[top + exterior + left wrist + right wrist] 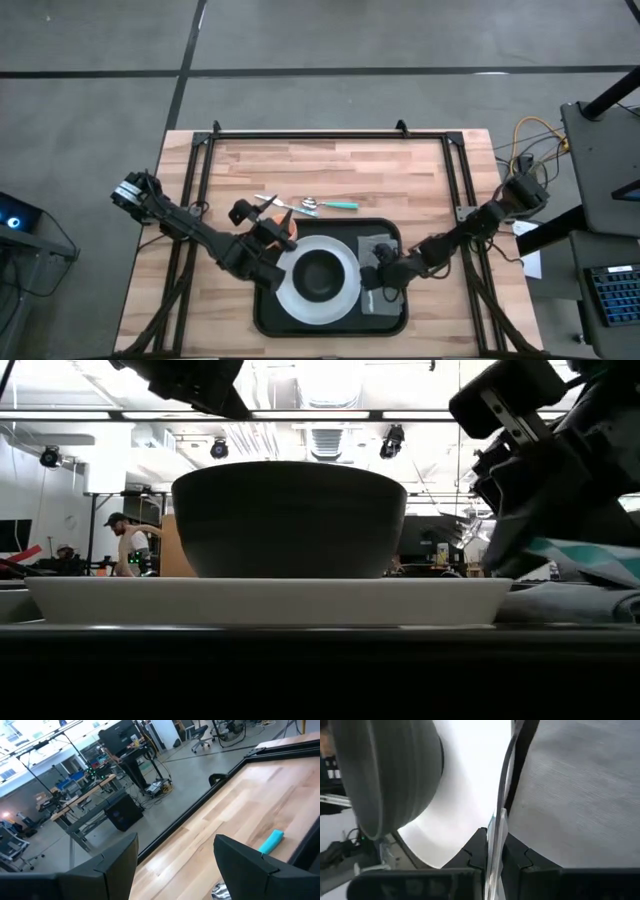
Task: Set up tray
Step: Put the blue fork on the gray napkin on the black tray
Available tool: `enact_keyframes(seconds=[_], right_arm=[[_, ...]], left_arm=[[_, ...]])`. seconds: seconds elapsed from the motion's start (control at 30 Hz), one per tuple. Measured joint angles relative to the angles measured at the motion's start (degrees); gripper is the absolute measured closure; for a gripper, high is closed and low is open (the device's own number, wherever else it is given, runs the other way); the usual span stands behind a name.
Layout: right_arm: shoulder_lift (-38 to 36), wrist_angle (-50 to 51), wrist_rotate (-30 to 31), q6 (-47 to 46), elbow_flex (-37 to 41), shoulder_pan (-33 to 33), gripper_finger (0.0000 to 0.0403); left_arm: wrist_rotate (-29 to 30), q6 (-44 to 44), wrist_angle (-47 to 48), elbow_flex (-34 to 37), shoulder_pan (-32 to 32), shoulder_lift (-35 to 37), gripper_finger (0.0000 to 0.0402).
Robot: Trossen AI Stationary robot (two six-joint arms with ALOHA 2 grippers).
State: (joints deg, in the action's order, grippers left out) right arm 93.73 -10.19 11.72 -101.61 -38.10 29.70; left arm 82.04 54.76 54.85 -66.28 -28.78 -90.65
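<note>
Tray: the black tray point(268, 312) was placed on the near middle part of the wooden bench point(400, 170), with its rim seen around the things inside it.
Plate: a white plate point(345, 290) was laid in the left and middle part of the tray.
Bowl: a dark bowl point(318, 273) was set in the middle of the plate; in the low view it point(288, 518) was seen upright on the plate point(270, 602).
Napkin: a grey folded napkin point(385, 243) was laid in the right part of the tray, just beside the plate.
Right tool: the right tool point(372, 278) was held low over the border between plate and napkin; its fingers point(515, 856) were pressed together on a thin shiny utensil point(501, 795), which was seen edge-on, so its kind could not be told.
Left tool: the left tool point(272, 222) was held above the left far corner of the tray, with its fingers point(245, 857) apart and nothing between them.
Cutlery on the bench: a metal piece and a utensil with a teal handle point(343, 204) were laid just beyond the tray.
Background: a person point(128, 545) was seen far behind the bench.
</note>
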Motion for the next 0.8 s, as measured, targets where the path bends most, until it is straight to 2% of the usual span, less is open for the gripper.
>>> enact_keyframes(seconds=[0.2, 0.47, 0.6, 0.8], right_arm=[[-1.8, 2.2, -1.8, 1.6, -3.5, -0.9, 0.0386], [-6.8, 22.8, -2.6, 2.6, -7.0, -0.3, 0.0386], [-5.5, 21.8, -2.7, 3.2, -5.4, -0.2, 0.0386], [-2.9, 11.6, -2.6, 4.6, -2.8, -0.4, 0.0386]], left_arm=[[-1.1, -0.8, 0.2, 0.2, -0.6, 0.0, 0.0163], [-2.6, 0.6, 0.2, 2.1, -1.0, 0.0, 0.0163], [-2.7, 1.4, 0.2, 2.3, -1.3, 0.0, 0.0163], [-2.7, 0.3, 0.2, 1.5, -1.8, 0.0, 0.0163]])
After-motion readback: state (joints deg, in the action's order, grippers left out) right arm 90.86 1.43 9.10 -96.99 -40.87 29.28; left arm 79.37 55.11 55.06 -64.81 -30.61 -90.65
